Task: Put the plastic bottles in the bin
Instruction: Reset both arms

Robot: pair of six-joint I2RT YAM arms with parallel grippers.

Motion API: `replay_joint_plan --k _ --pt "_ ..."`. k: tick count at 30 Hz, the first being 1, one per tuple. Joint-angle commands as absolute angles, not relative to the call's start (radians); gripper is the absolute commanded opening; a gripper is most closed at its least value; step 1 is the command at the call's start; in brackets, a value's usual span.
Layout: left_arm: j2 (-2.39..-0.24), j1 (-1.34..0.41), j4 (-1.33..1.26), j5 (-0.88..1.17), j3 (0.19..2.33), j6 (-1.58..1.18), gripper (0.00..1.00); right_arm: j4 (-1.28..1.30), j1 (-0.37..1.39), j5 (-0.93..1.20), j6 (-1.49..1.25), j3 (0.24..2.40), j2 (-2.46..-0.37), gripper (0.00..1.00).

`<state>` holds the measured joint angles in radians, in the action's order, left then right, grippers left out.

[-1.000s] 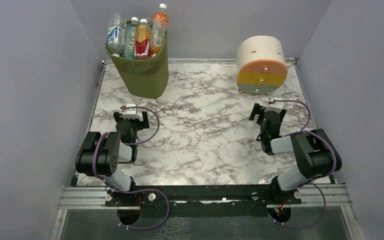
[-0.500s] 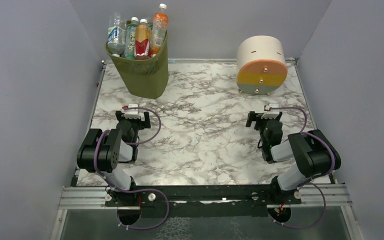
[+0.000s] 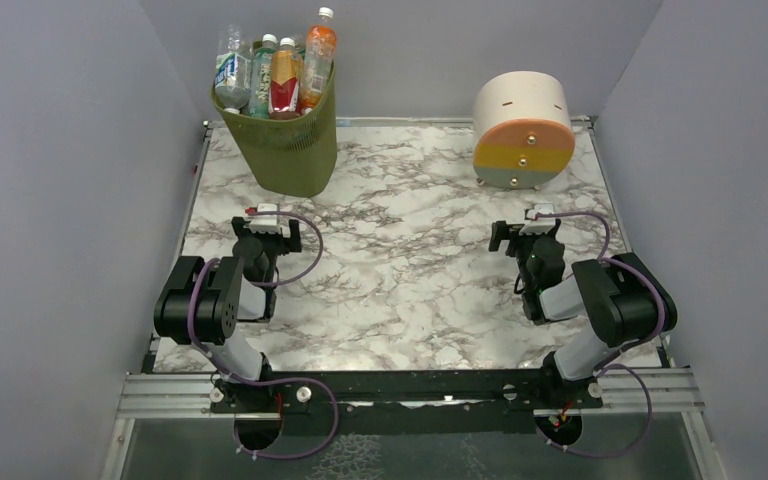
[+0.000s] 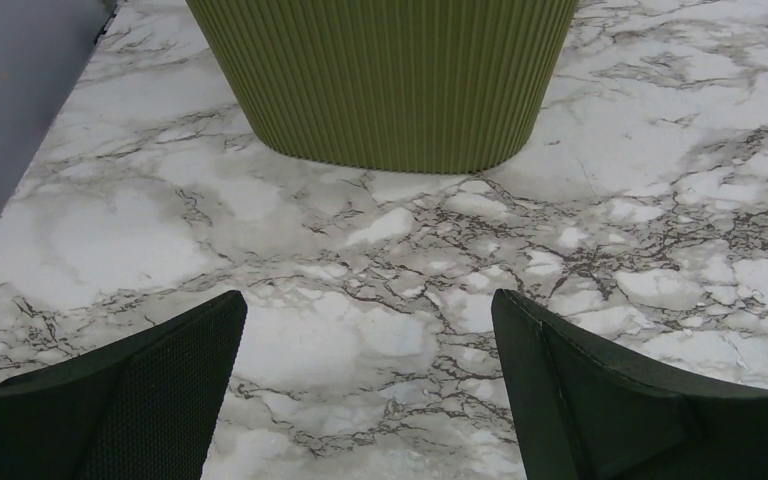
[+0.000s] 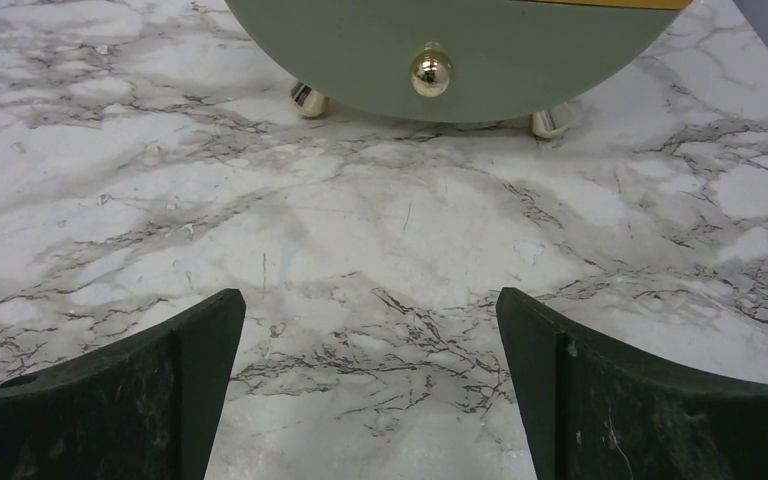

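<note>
The olive-green mesh bin (image 3: 285,145) stands at the far left of the marble table, with several plastic bottles (image 3: 278,75) upright in it, one orange-filled (image 3: 317,55). The bin's lower wall fills the top of the left wrist view (image 4: 385,80). My left gripper (image 3: 265,230) is open and empty, low over the table a little in front of the bin (image 4: 368,330). My right gripper (image 3: 525,232) is open and empty over the right side of the table (image 5: 370,330). No bottle lies on the table in any view.
A cream cylinder with an orange, yellow and grey face (image 3: 523,130) stands at the far right on small brass feet; its grey lower face and a brass knob (image 5: 430,70) show just ahead of my right gripper. Grey walls enclose the table on three sides.
My right arm has turned its gripper slightly, nearly in place. My left gripper has shifted a little forward towards the bin. The bottles and bin have not moved.
</note>
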<state>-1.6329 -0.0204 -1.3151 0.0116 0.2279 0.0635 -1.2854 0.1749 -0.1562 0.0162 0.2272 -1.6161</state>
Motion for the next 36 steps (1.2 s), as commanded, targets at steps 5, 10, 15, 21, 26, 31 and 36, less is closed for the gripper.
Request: replay_joint_plan --k 5,10,15,21,26,31,36 --pt "-1.641 -0.038 -1.272 -0.035 0.265 0.055 0.99 -1.299 0.174 -0.135 0.021 0.241 -1.623 0.99" --pt "-1.641 -0.048 -1.270 -0.053 0.267 0.059 0.99 -1.301 0.175 -0.133 0.021 0.242 -1.623 0.99" --pt "-1.641 -0.049 -1.268 -0.055 0.268 0.060 0.99 -1.302 0.175 -0.133 0.021 0.239 -1.622 0.99" --pt "-1.642 -0.049 -1.269 -0.055 0.268 0.060 0.99 -1.308 0.175 -0.135 0.021 0.236 -1.621 0.99" --pt "-1.641 -0.049 -1.269 -0.056 0.268 0.060 0.99 -1.308 0.175 -0.134 0.021 0.237 -1.621 0.99" --pt "-1.641 -0.049 -1.269 -0.055 0.268 0.060 0.99 -1.308 0.175 -0.134 0.021 0.236 -1.621 0.99" --pt "-1.645 -0.049 -1.260 -0.054 0.274 0.061 0.99 -1.309 0.175 -0.135 0.021 0.236 -1.621 0.99"
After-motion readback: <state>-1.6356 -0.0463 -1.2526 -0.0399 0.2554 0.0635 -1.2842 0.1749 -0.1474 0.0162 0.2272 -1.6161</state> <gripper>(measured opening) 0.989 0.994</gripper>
